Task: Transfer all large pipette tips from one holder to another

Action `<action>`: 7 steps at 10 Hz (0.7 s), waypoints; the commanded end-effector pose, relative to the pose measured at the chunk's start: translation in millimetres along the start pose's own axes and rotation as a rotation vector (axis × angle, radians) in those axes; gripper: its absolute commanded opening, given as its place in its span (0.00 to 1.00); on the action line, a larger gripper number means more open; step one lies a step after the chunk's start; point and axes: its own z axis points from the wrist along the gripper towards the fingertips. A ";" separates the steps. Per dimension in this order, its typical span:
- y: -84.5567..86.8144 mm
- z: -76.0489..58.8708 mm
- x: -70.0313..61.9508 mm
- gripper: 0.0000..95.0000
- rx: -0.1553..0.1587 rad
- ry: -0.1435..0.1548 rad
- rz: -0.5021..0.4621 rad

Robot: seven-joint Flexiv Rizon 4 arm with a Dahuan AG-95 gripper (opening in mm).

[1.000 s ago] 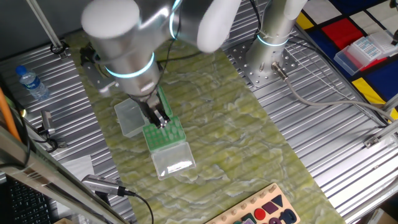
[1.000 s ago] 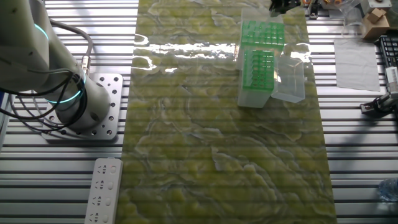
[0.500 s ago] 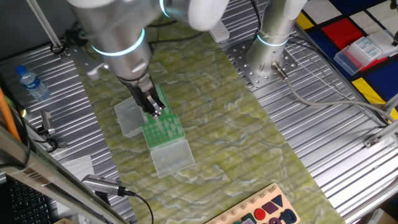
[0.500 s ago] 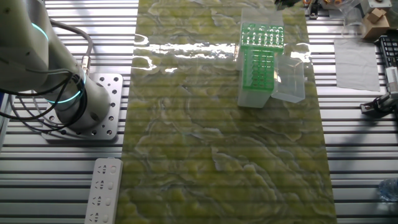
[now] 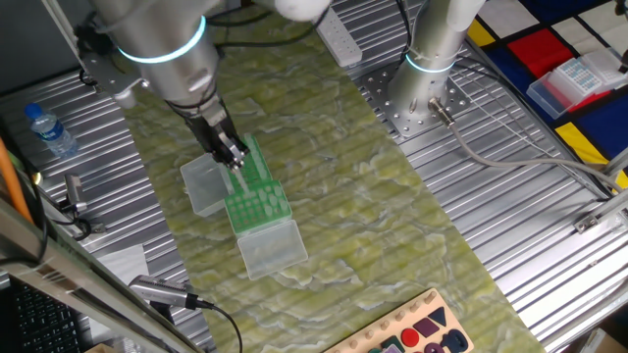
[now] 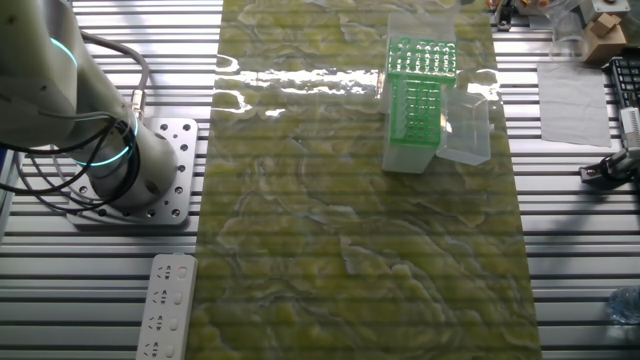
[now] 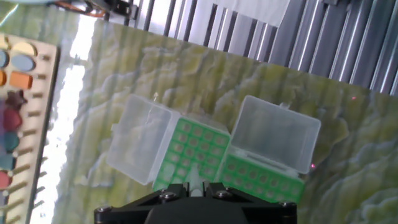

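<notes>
The gripper (image 5: pixel 235 160) hangs above 2 green racks (image 7: pixel 198 156) on the mat (image 6: pixel 330 200), fingers pinched on 1 whitish tip (image 7: pixel 195 181). Both clear lids (image 7: pixel 273 134) lie open beside them.

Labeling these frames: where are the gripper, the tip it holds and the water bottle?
gripper (image 5: pixel 235 162), one fixed view, at its fingertips.
pipette tip (image 7: pixel 195 181), hand view, its pale body.
water bottle (image 5: pixel 49 129), one fixed view, its middle.
</notes>
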 end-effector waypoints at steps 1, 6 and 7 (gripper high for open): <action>-10.3 -4.1 6.8 0.00 0.019 0.020 -0.081; -50.9 -4.4 23.8 0.00 0.060 0.053 -0.283; -58.2 -3.1 27.1 0.00 0.068 0.058 -0.310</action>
